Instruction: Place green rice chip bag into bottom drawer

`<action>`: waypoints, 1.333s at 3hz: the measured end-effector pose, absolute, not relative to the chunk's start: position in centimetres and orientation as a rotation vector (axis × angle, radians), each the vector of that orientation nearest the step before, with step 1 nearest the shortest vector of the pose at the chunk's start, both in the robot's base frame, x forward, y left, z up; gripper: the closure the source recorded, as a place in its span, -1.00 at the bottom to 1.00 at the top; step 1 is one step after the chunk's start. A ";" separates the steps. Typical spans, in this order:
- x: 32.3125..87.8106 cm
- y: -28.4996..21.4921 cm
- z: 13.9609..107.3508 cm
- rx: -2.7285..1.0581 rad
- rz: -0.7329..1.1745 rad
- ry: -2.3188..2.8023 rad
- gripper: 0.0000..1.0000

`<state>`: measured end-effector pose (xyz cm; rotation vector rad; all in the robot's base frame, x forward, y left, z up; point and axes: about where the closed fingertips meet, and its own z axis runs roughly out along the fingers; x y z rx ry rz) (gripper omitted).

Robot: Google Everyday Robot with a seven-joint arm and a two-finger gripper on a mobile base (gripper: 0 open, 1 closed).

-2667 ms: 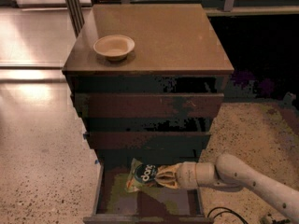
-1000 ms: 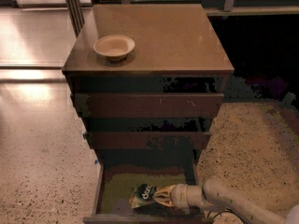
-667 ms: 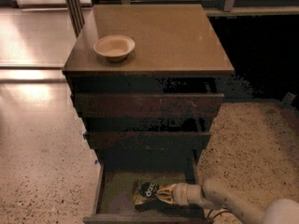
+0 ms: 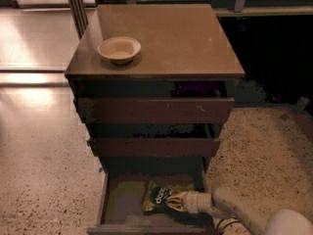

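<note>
gripper (image 4: 174, 200) inside bottom drawer (image 4: 123, 202) | fingers releasing green rice chip bag (image 4: 156, 196) right edge | likely light, crinkly, crushable

End effector (image 4: 177, 201) hanging low inside the open bottom drawer (image 4: 122, 203), at the green rice chip bag (image 4: 157, 198).
The bottom drawer is standing pulled out beneath two shallower drawers (image 4: 154, 110); the bag is lying on its greenish floor, dark logo facing up; the end effector is meeting the bag's right edge, its pale arm (image 4: 234, 209) entering from the lower right; a beige bowl (image 4: 119, 49) is sitting on the table (image 4: 181, 38), near its left edge.
</note>
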<state>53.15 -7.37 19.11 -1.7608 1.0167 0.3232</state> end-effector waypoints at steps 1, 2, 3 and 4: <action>53.1 -7.4 19.1 -1.761 0.323 1.017 0.16; 53.1 -7.4 19.1 -1.761 0.323 1.017 -0.31; 53.1 -7.4 19.1 -1.761 0.323 1.017 -0.77; 53.1 -7.4 19.1 -1.761 0.323 1.017 -1.00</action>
